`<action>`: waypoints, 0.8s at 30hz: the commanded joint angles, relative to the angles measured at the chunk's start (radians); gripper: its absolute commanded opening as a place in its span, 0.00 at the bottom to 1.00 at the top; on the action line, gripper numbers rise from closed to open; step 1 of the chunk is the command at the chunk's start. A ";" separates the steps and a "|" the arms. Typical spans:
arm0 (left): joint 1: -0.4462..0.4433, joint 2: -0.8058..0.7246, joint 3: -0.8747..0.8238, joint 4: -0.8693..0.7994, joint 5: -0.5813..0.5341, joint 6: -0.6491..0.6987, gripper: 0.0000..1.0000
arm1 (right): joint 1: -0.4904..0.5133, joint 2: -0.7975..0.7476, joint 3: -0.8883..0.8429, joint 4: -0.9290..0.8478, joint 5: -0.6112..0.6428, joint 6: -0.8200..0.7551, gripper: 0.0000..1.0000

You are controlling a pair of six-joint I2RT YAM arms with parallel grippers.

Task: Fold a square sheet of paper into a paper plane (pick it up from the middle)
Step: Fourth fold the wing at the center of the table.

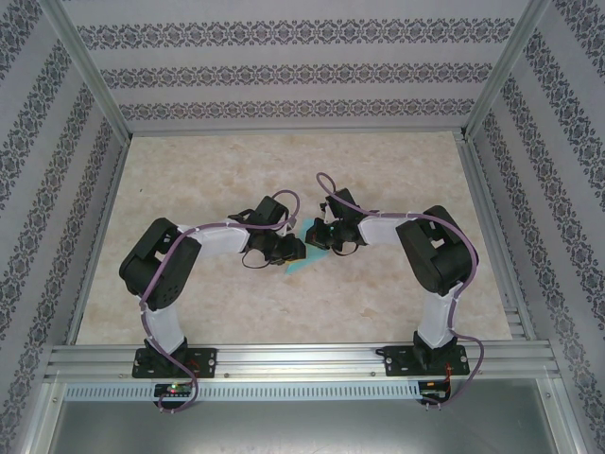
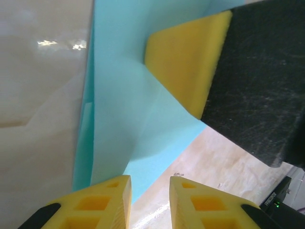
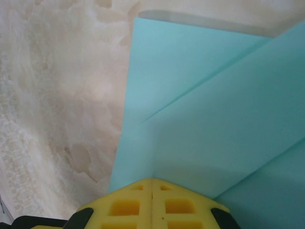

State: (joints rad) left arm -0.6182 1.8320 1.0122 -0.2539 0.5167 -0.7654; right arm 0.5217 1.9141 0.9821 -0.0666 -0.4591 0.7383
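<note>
Paper sheet [image 3: 214, 119], one thin teal-blue piece creased into overlapping flaps, lies flat on the beige marbled tabletop [image 3: 62, 95] under the tips of the two end effectors.

The right end effector [image 3: 152, 183] has its two yellow ribbed fingers pressed together with no gap. Their tips are down on the paper where a diagonal fold line ends. Whether a layer is pinched between them I cannot tell. In the left wrist view, one of its yellow pads [image 2: 186, 62], set on a black finger body, rests on the sheet.

The left end effector [image 2: 150, 186] has its two yellow fingers slightly apart with nothing between them. The sheet's lower corner lies just ahead of the gap.

From above, the two white-and-black arms, left arm [image 1: 165, 274] and right arm [image 1: 435, 255], bend inward from the near edge. Their wrists meet near the middle of the tabletop, with a sliver of teal showing between them. Grey patterned walls [image 1: 284, 66] enclose the space.
</note>
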 commanded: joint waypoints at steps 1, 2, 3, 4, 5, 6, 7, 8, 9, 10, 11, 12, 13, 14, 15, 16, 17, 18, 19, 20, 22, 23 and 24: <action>-0.011 0.012 -0.021 -0.039 -0.026 0.010 0.27 | 0.004 0.100 -0.042 -0.138 0.132 -0.022 0.00; -0.011 0.012 -0.023 -0.040 -0.027 0.011 0.27 | 0.004 0.100 -0.043 -0.139 0.131 -0.022 0.00; -0.012 0.011 -0.026 -0.041 -0.030 0.010 0.27 | 0.004 0.102 -0.042 -0.140 0.131 -0.023 0.00; -0.011 0.011 -0.029 -0.040 -0.029 0.010 0.27 | 0.003 0.103 -0.042 -0.141 0.134 -0.023 0.00; -0.011 0.012 -0.032 -0.038 -0.026 0.010 0.27 | 0.003 0.103 -0.042 -0.141 0.133 -0.024 0.00; -0.011 0.012 -0.035 -0.036 -0.025 0.010 0.27 | 0.003 0.103 -0.043 -0.143 0.134 -0.024 0.00; -0.011 0.012 -0.037 -0.037 -0.024 0.009 0.27 | 0.003 0.104 -0.041 -0.144 0.134 -0.024 0.00; -0.011 0.015 -0.040 -0.035 -0.024 0.009 0.27 | 0.002 0.105 -0.041 -0.143 0.134 -0.024 0.00; -0.011 0.015 -0.044 -0.035 -0.023 0.009 0.27 | 0.003 0.105 -0.042 -0.143 0.134 -0.024 0.00; -0.011 0.016 -0.047 -0.036 -0.022 0.010 0.27 | 0.003 0.106 -0.043 -0.143 0.134 -0.024 0.00; -0.011 0.019 -0.049 -0.036 -0.021 0.010 0.27 | 0.003 0.108 -0.042 -0.144 0.134 -0.024 0.00; -0.011 0.020 -0.051 -0.036 -0.020 0.012 0.27 | 0.003 0.109 -0.043 -0.145 0.134 -0.024 0.00; -0.012 0.022 -0.052 -0.044 -0.023 0.017 0.27 | 0.003 0.109 -0.042 -0.145 0.133 -0.024 0.00; -0.011 0.024 -0.051 -0.056 -0.031 0.024 0.26 | 0.003 0.109 -0.043 -0.145 0.133 -0.024 0.00; -0.011 0.026 -0.052 -0.065 -0.041 0.030 0.27 | 0.003 0.108 -0.042 -0.145 0.134 -0.024 0.00; -0.011 0.026 -0.052 -0.076 -0.053 0.035 0.26 | 0.003 0.110 -0.043 -0.145 0.134 -0.024 0.00; -0.011 0.027 -0.051 -0.086 -0.061 0.042 0.26 | 0.003 0.110 -0.043 -0.145 0.133 -0.024 0.00; -0.011 0.026 -0.049 -0.091 -0.065 0.045 0.26 | 0.003 0.111 -0.043 -0.145 0.132 -0.024 0.00; -0.012 0.024 -0.047 -0.094 -0.063 0.048 0.26 | 0.003 0.111 -0.044 -0.146 0.134 -0.024 0.00; -0.011 0.018 -0.046 -0.089 -0.056 0.052 0.25 | 0.003 0.112 -0.044 -0.145 0.133 -0.024 0.00; -0.011 -0.007 -0.049 -0.067 -0.032 0.055 0.25 | 0.003 0.112 -0.045 -0.145 0.132 -0.024 0.00; -0.012 -0.023 -0.052 -0.057 -0.016 0.059 0.26 | 0.003 0.111 -0.045 -0.145 0.131 -0.024 0.00; -0.013 -0.039 -0.052 -0.049 -0.001 0.064 0.26 | 0.003 0.110 -0.045 -0.145 0.132 -0.024 0.00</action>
State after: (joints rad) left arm -0.6186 1.8317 0.9859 -0.2554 0.4999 -0.7345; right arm 0.5217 1.9198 0.9867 -0.0669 -0.4660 0.7380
